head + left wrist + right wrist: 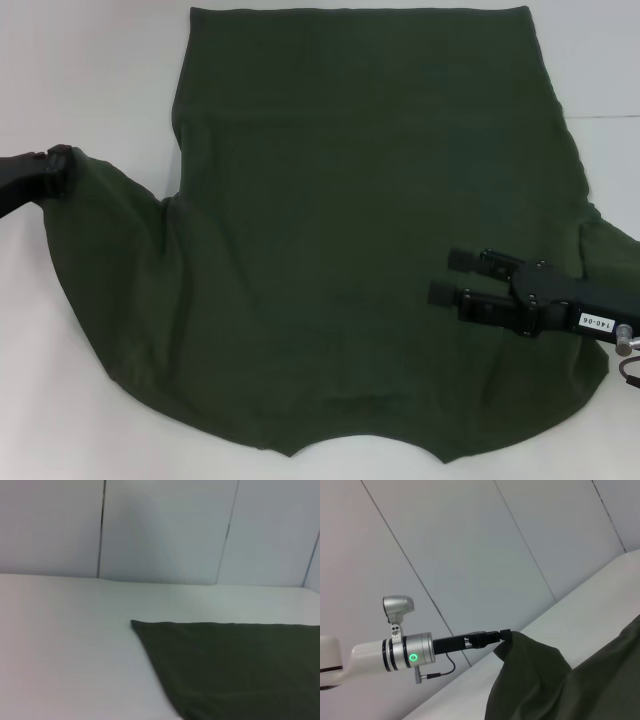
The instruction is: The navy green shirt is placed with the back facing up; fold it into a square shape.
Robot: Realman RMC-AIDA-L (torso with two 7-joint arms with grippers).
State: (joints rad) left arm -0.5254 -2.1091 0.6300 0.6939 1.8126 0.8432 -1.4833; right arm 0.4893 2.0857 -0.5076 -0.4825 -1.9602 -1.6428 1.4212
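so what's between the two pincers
Head view: only dark olive-green soft fabric shirt spans from left pincer, clamping its sleeve, to open right pincer.

A lab: bare white table [60, 645], plain panelled walls [165, 530].

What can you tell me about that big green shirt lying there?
The navy green shirt is a large, plain, dark olive garment of soft matte cloth, spread mostly flat on the white table. Its straight hem lies at the far side. The left gripper pinches one sleeve and lifts it, so the cloth hangs in a drape. The right gripper is over the body, fingers apart, not holding it.
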